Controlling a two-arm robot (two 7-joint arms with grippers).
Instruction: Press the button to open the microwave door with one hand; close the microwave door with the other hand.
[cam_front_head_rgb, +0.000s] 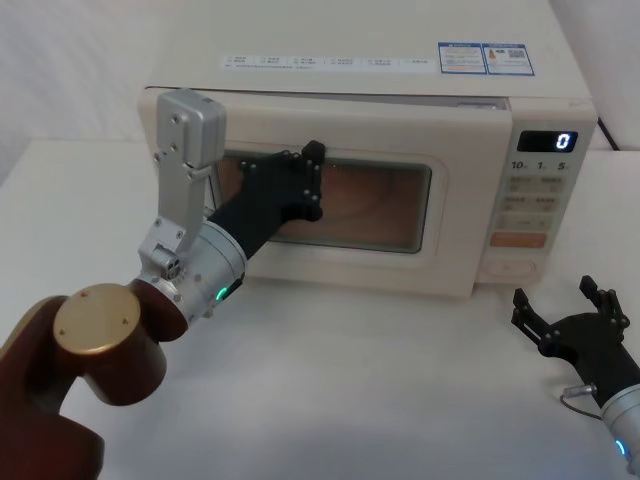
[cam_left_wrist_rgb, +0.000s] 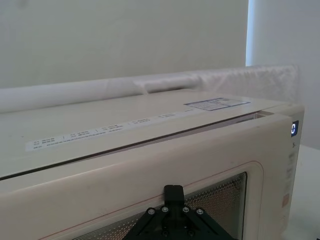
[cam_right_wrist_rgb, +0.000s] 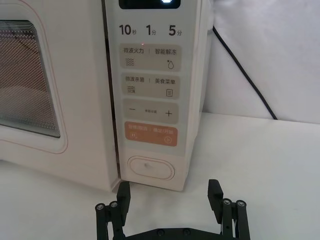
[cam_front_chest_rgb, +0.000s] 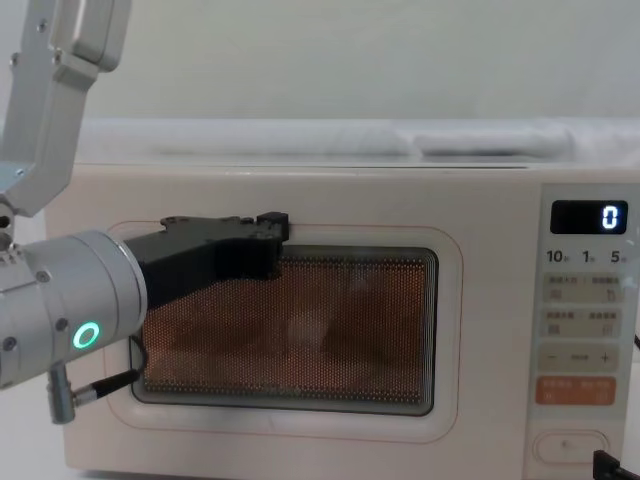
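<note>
Microwave: you will find it across the upper middle of the head view, a cream box standing on the white bench, display reading "0" at upper right.

Microwave door: it fills the centre of the chest view. In the left wrist view a thin gap runs along its top edge toward the right, so the door sits slightly ajar, not latched. Judged from that, the opening step looks done and the closing step is under way but not finished.

Left gripper: centre-left in the head view, at the end of the arm rising from the lower left. It lies against the upper left part of the door window, in a pushing posture. It grasps nothing; its fingers are drawn together, as you can tell from the left wrist view.

Right gripper: lower right of the head view, hovering low over the bench, just in front of the control panel and clear of it. Its fingers stand released and wide apart, empty.

Button: lower middle of the right wrist view, at the foot of the control panel, under the orange key. Nothing touches it.

Remaining, in my judgement: you should push the door fully flush until the top gap disappears.
</note>
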